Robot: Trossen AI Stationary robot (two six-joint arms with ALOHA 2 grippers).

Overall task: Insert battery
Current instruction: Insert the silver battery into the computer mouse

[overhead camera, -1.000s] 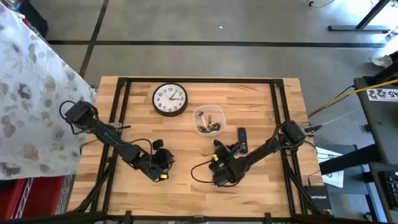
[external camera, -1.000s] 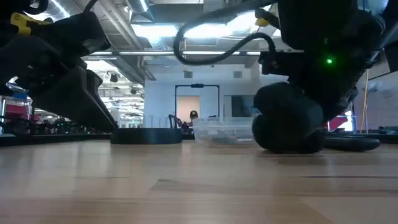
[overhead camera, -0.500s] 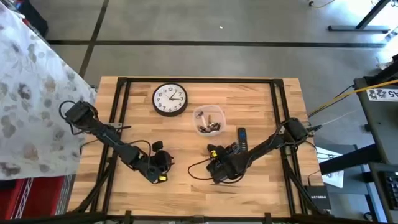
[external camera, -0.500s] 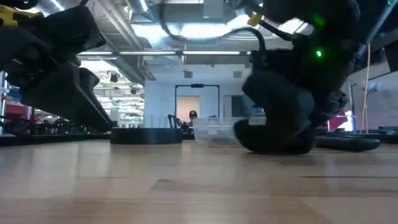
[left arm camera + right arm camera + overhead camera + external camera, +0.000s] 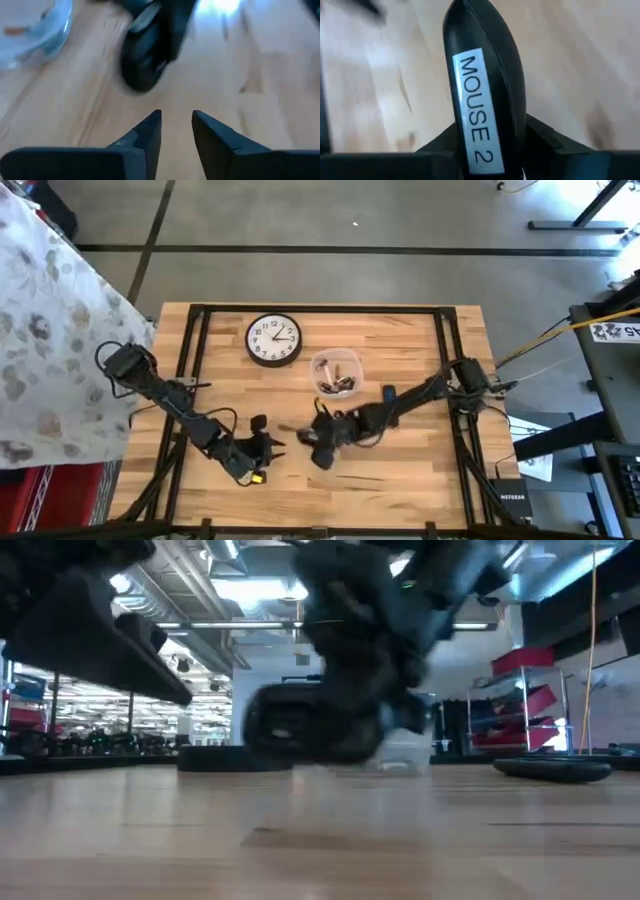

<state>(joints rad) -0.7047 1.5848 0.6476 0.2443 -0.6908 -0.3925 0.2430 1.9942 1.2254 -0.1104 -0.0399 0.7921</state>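
High view, right gripper: just below the bowl, clamped on the mouse.
High view, left gripper: left of the mouse, below the clock, well apart from the bowl.
High view, remote: right of the bowl.
Low view, mouse: held just above the table, in front of the bowl.
Left wrist view, left gripper: fingers slightly apart, empty; mouse ahead, bowl beyond.
Right wrist view, mouse: gripped between the fingers, label "MOUSE 2" showing.

Clock, battery bowl on table; arms low.
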